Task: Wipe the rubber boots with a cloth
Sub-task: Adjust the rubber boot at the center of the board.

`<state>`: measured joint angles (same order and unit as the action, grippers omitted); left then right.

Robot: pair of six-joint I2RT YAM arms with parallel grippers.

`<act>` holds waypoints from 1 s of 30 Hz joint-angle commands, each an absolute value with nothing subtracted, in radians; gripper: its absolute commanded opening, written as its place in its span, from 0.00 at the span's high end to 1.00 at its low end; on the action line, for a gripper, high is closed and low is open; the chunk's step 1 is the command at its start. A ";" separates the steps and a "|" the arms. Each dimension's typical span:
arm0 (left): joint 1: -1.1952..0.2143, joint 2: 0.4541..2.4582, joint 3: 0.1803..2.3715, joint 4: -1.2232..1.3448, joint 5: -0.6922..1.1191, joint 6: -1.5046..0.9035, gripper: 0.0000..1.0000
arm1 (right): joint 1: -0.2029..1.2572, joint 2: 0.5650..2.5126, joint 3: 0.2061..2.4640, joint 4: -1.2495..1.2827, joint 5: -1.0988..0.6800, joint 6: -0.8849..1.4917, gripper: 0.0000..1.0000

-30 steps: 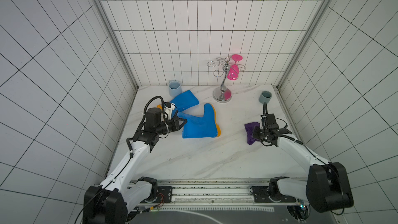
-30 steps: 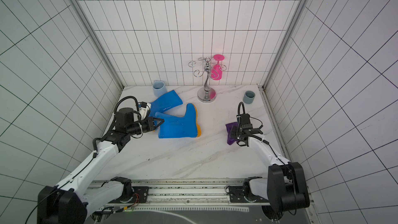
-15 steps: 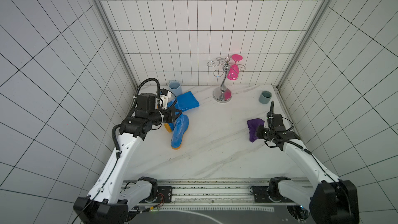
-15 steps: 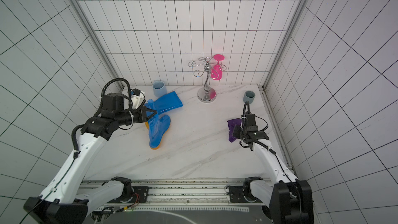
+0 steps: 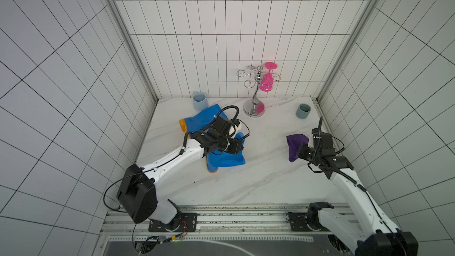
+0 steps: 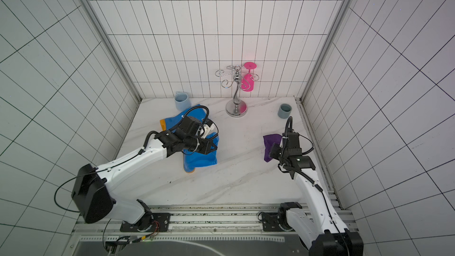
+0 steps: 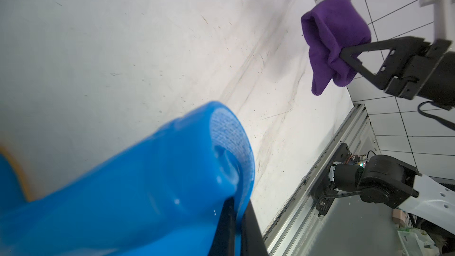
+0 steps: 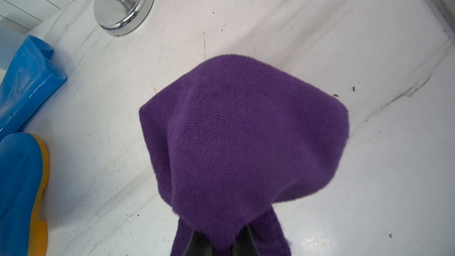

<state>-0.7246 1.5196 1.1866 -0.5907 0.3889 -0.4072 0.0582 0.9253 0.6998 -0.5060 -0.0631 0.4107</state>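
Note:
Two glossy blue rubber boots with orange-yellow soles show in both top views. One boot (image 5: pixel 200 121) lies on its side at the back left. My left gripper (image 5: pixel 240 144) is shut on the shaft rim of the other boot (image 5: pixel 225 160), left of centre, foot end low. In the left wrist view the left gripper (image 7: pixel 237 208) pinches that boot's (image 7: pixel 147 181) rim wall. My right gripper (image 5: pixel 299 152) is shut on the purple cloth (image 5: pixel 295 142), held above the marble at the right. The cloth (image 8: pixel 246 139) drapes over the right gripper (image 8: pixel 221 240) and hides its fingertips.
A chrome rack (image 5: pixel 254 109) with a pink glass (image 5: pixel 267 83) stands at the back centre. A pale blue mug (image 5: pixel 199 100) sits by the lying boot. A grey-blue cup (image 5: pixel 303 111) stands at the back right. Tiled walls close three sides and a rail (image 5: pixel 221 211) runs along the front.
The left arm kept its grip on a boot and swung it from the left side toward the centre. The right arm lifted the cloth slightly and kept its grip.

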 commanded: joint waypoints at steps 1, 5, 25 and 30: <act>-0.784 1.608 1.239 -0.478 0.369 -0.479 1.00 | 0.032 0.887 0.837 -0.574 -0.060 0.399 1.00; -0.844 1.743 1.266 -0.331 0.401 -0.556 1.00 | 0.007 0.864 0.886 -0.604 -0.057 0.392 1.00; -0.950 2.236 1.617 -0.229 0.425 -0.670 1.00 | -0.040 0.824 0.936 -0.644 -0.046 0.371 1.00; -0.939 2.282 1.657 -0.241 0.424 -0.674 1.00 | -0.044 0.827 0.932 -0.642 -0.053 0.365 1.00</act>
